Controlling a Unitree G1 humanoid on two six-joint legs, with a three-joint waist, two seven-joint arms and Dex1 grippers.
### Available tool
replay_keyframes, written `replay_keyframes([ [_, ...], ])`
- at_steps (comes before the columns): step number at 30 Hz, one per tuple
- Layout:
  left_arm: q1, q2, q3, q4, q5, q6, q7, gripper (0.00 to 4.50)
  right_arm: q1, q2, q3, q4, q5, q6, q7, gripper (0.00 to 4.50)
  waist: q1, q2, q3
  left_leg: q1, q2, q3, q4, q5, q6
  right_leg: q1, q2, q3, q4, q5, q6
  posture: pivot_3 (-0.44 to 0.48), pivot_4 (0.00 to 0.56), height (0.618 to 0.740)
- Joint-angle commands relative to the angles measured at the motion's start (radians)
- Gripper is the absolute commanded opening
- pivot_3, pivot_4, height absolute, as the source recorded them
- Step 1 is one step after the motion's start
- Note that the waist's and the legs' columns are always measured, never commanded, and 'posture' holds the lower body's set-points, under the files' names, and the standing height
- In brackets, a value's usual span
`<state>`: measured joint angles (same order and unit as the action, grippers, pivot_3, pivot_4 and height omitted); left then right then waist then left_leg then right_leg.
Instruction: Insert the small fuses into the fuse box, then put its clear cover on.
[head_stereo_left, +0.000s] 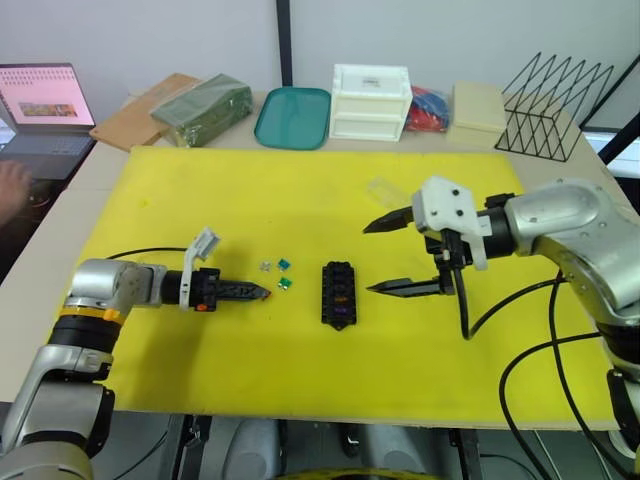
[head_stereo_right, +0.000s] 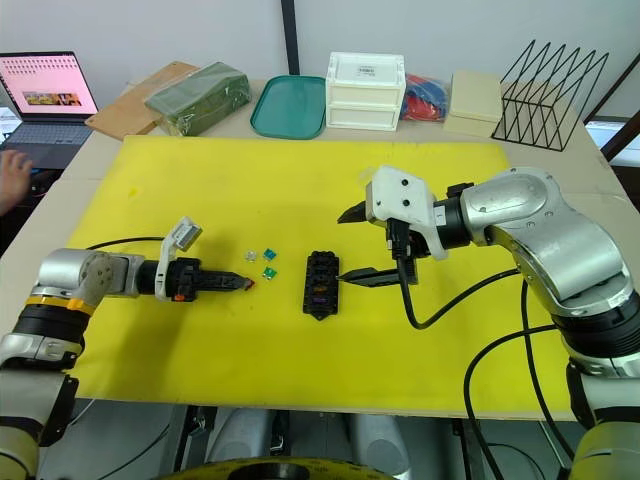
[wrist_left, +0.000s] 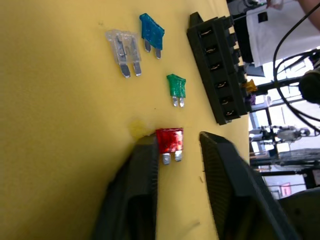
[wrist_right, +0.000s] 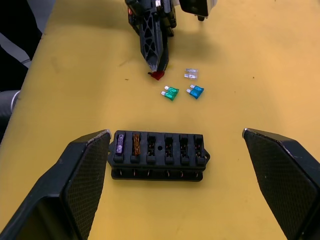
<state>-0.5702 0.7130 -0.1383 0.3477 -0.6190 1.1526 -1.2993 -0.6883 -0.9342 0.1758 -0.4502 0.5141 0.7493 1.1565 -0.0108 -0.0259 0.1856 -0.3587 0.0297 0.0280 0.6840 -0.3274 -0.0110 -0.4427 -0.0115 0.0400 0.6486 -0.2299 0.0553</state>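
Note:
The black fuse box (head_stereo_left: 340, 293) lies mid-mat, with a purple and an orange fuse in two slots at one end (wrist_right: 127, 145). Left of it lie a clear fuse (wrist_left: 125, 50), a teal fuse (wrist_left: 151, 32) and a green fuse (wrist_left: 176, 86). My left gripper (wrist_left: 178, 137) rests on the mat, slightly open, with a red fuse (wrist_left: 169, 140) lying between its fingers and touching one finger. To the right of the box my right gripper (head_stereo_left: 368, 259) is spread wide open and holds nothing. The clear cover (head_stereo_left: 385, 190) lies on the mat behind the right gripper.
Along the back edge stand a teal tray (head_stereo_left: 292, 117), a white drawer box (head_stereo_left: 370, 101), a beige box (head_stereo_left: 478, 108), a wire rack (head_stereo_left: 555, 105) and a green package (head_stereo_left: 203, 108). A laptop (head_stereo_left: 40, 110) and a person's hand (head_stereo_left: 12, 185) are at far left.

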Motion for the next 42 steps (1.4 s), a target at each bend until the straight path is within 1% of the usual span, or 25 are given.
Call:
replay_keyframes([
  [1,0.020,-0.010,-0.036,0.007,0.029,-0.012,0.005,0.15,-0.025,0.000,-0.016,-0.030,-0.004,-0.009,-0.001,4.50,0.000,0.000,0.000,0.000,0.000,0.000,0.000,0.000,0.000,0.000,0.000,0.000,0.000,0.000,0.000,0.000,0.150,0.740],
  [2,0.021,-0.009,-0.037,0.008,0.032,-0.015,0.005,0.03,-0.026,-0.001,-0.016,-0.030,-0.003,-0.009,-0.002,4.50,0.000,0.001,-0.001,0.000,0.000,0.000,0.000,0.000,0.000,0.000,0.000,0.000,0.000,0.000,0.000,0.000,0.150,0.740],
  [9,0.038,0.014,-0.023,0.009,0.052,-0.064,-0.002,0.03,-0.031,0.003,-0.008,-0.024,-0.008,-0.013,-0.001,4.50,-0.002,0.002,-0.001,0.001,0.000,0.000,0.000,0.000,0.000,0.000,0.000,0.000,0.000,0.000,0.000,0.000,0.150,0.740],
  [11,0.052,0.023,0.004,-0.031,0.037,-0.096,-0.016,0.03,-0.033,0.004,-0.007,-0.024,-0.004,-0.005,-0.001,4.50,-0.003,0.002,-0.001,0.001,0.000,0.000,0.000,0.000,0.000,0.000,0.000,0.000,0.000,0.000,0.000,0.000,0.150,0.740],
  [13,0.062,0.023,0.054,-0.078,0.005,-0.124,-0.020,0.03,-0.040,0.008,-0.010,-0.028,0.019,0.035,-0.007,4.50,-0.004,0.002,-0.001,0.001,0.000,0.000,0.000,0.000,0.000,0.000,0.001,0.000,0.001,0.000,0.000,0.000,0.150,0.740],
  [15,0.083,0.007,0.130,-0.147,-0.030,-0.193,-0.018,0.03,-0.055,0.020,-0.016,-0.029,0.052,0.093,-0.021,4.50,-0.006,0.001,-0.001,0.001,0.001,0.000,0.000,0.000,0.000,0.000,0.000,0.000,0.001,0.000,0.000,0.000,0.150,0.740],
  [16,0.090,0.004,0.155,-0.179,-0.050,-0.201,-0.017,0.03,-0.065,0.028,-0.021,-0.029,0.072,0.133,-0.033,4.50,-0.005,0.001,0.000,0.000,0.001,0.000,0.000,0.000,0.000,-0.001,0.000,0.000,0.001,0.000,0.000,0.000,0.150,0.740],
  [20,0.106,-0.015,0.253,-0.358,-0.159,-0.175,0.017,0.03,-0.131,0.106,-0.061,-0.003,0.202,0.365,-0.123,4.50,-0.006,0.000,0.000,-0.001,0.003,-0.001,0.000,0.000,0.000,-0.002,0.000,0.001,0.001,0.000,0.000,0.000,0.150,0.740],
  [21,0.110,-0.022,0.272,-0.413,-0.193,-0.164,0.029,0.03,-0.148,0.144,-0.092,0.013,0.254,0.432,-0.151,4.50,-0.005,0.000,0.000,-0.002,0.003,-0.001,0.000,0.000,0.000,-0.002,0.000,0.001,0.001,0.000,0.000,0.000,0.150,0.740],
  [24,0.111,-0.040,0.297,-0.520,-0.261,-0.143,0.071,0.03,-0.197,0.237,-0.165,0.059,0.362,0.587,-0.230,4.50,-0.005,0.000,0.000,-0.002,0.003,-0.001,0.000,0.000,0.000,-0.002,-0.001,0.001,0.000,0.000,0.000,0.000,0.150,0.740],
  [28,0.092,-0.068,0.298,-0.604,-0.322,-0.134,0.126,0.03,-0.231,0.307,-0.211,0.088,0.426,0.696,-0.308,4.50,-0.005,0.000,0.000,-0.002,0.002,-0.001,0.000,0.000,0.000,-0.001,-0.002,0.001,0.000,0.000,0.000,0.000,0.150,0.740],
  [31,0.071,-0.087,0.290,-0.623,-0.345,-0.141,0.157,0.00,-0.255,0.361,-0.239,0.117,0.454,0.759,-0.369,3.85,-0.006,0.000,0.000,-0.002,0.002,-0.002,0.000,0.000,0.000,-0.001,-0.001,0.000,0.000,0.000,0.000,0.000,0.150,0.740],
  [34,0.059,-0.095,0.284,-0.625,-0.359,-0.143,0.177,0.00,-0.258,0.384,-0.249,0.107,0.484,0.790,-0.397,2.87,-0.007,0.000,0.000,-0.002,0.001,-0.001,0.000,0.000,0.000,-0.001,-0.001,0.000,0.000,0.000,0.000,0.000,0.150,0.740],
  [39,0.048,-0.097,0.272,-0.615,-0.365,-0.155,0.191,0.00,-0.263,0.413,-0.265,0.110,0.513,0.822,-0.443,1.09,-0.010,0.000,0.000,-0.002,0.001,-0.001,0.000,0.000,0.000,-0.002,0.000,0.000,0.000,0.000,0.000,0.000,0.150,0.740],
  [42,0.049,-0.095,0.269,-0.615,-0.367,-0.160,0.195,0.00,-0.271,0.428,-0.284,0.120,0.529,0.837,-0.465,1.09,-0.010,0.000,0.000,-0.002,0.001,-0.001,0.000,0.000,0.000,-0.002,0.001,0.000,0.000,0.000,0.000,0.000,0.150,0.740],
])
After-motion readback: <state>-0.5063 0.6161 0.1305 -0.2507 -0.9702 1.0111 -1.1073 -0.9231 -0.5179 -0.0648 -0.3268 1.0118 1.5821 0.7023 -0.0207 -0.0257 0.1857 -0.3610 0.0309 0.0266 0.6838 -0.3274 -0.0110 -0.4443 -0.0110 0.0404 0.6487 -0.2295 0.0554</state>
